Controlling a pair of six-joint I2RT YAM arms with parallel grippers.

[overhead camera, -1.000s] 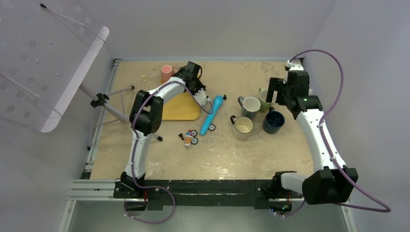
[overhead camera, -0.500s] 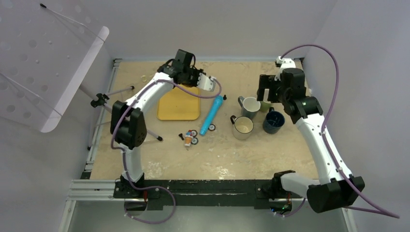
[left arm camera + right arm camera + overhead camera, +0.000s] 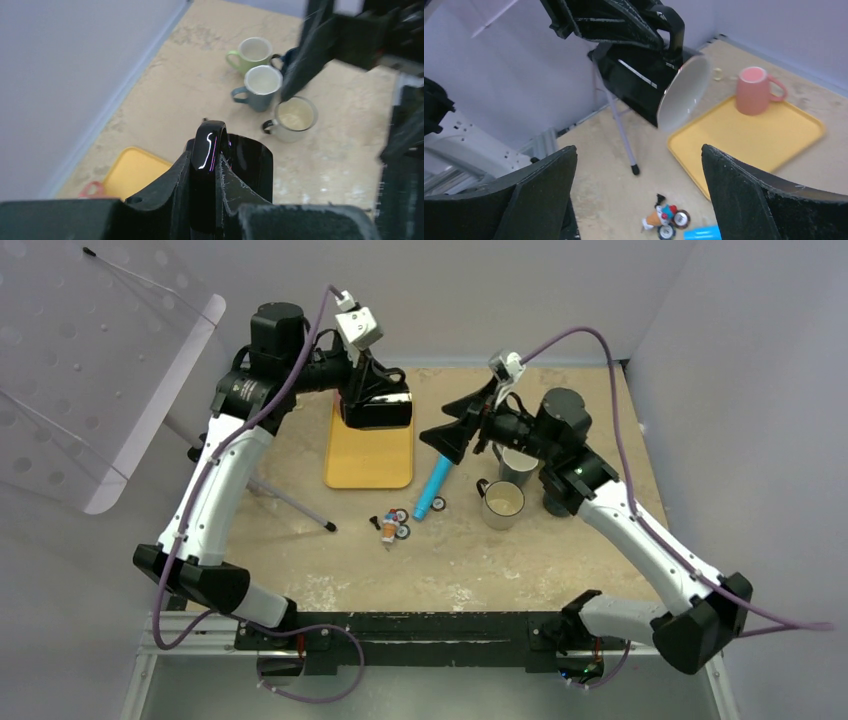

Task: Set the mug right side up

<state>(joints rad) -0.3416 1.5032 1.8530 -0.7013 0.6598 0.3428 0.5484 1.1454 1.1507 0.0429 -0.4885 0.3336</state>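
Your left gripper [image 3: 206,160], clamped on handle of black mug [image 3: 634,85], now raised above yellow tray [image 3: 370,468]; mug tipped sideways. Right gripper [image 3: 636,155] gaping, swung close. Righting judged partway.

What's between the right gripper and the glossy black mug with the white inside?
Nothing but air: the right wrist view shows a bare gap from right gripper to black mug.

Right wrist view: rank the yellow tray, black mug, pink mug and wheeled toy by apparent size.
1. yellow tray
2. black mug, close behind; it is nearer the camera, so this rank is unsure
3. pink mug
4. wheeled toy
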